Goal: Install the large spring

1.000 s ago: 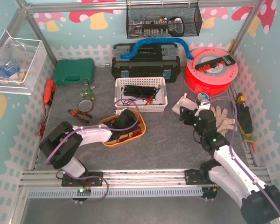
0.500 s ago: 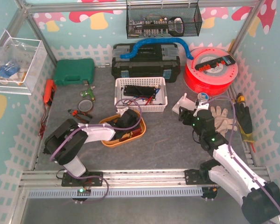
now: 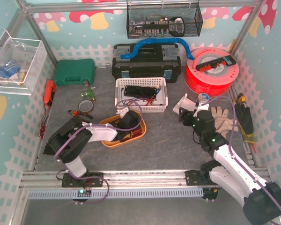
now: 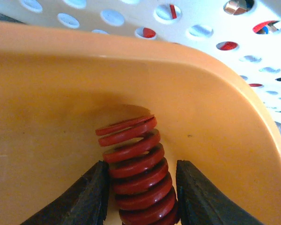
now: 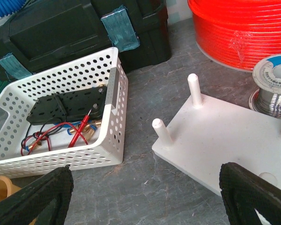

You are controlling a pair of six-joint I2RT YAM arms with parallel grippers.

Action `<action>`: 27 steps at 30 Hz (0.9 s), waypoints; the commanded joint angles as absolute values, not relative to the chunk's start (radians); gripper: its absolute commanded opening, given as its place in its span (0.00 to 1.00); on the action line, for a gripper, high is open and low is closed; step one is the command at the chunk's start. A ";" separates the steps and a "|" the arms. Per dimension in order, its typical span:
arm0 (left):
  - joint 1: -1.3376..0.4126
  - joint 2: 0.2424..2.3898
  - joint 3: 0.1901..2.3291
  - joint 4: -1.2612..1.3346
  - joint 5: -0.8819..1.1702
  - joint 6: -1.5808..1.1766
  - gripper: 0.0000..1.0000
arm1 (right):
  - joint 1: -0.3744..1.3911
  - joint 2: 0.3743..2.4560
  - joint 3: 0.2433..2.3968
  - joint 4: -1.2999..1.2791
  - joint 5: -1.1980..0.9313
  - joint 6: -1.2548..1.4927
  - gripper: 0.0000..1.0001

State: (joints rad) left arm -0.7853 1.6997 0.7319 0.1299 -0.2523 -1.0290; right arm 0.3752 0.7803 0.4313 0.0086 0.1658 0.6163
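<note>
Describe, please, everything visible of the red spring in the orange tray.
The red spring is a thick coil of flat, glossy turns, seemingly painted metal, with several showing. Inside the orange tray, it points towards the curved wall, casting a shadow there. The left gripper's dark fingers flank its near end closely; whether they clamp it is unclear.

White basket (image 3: 140, 108) before black toolbox (image 3: 146, 69) holds what seem test leads (image 5: 80, 132).
</note>
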 commanded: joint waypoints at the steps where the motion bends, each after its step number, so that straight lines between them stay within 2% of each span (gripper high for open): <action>1: -0.785 1.756 0.727 0.084 -0.277 -1.037 0.40 | 0.386 0.765 0.420 0.033 0.170 0.600 0.85; 10: -0.785 1.679 0.723 0.087 -0.270 -1.006 0.28 | 0.395 0.791 0.432 0.041 0.140 0.578 0.84; 20: -0.785 1.450 0.675 0.099 -0.250 -0.954 0.18 | 0.422 0.839 0.498 0.019 0.046 0.544 0.84; 27: -0.787 1.243 0.550 0.339 -0.161 -0.672 0.15 | 0.458 0.963 0.624 -0.070 -0.145 0.517 0.82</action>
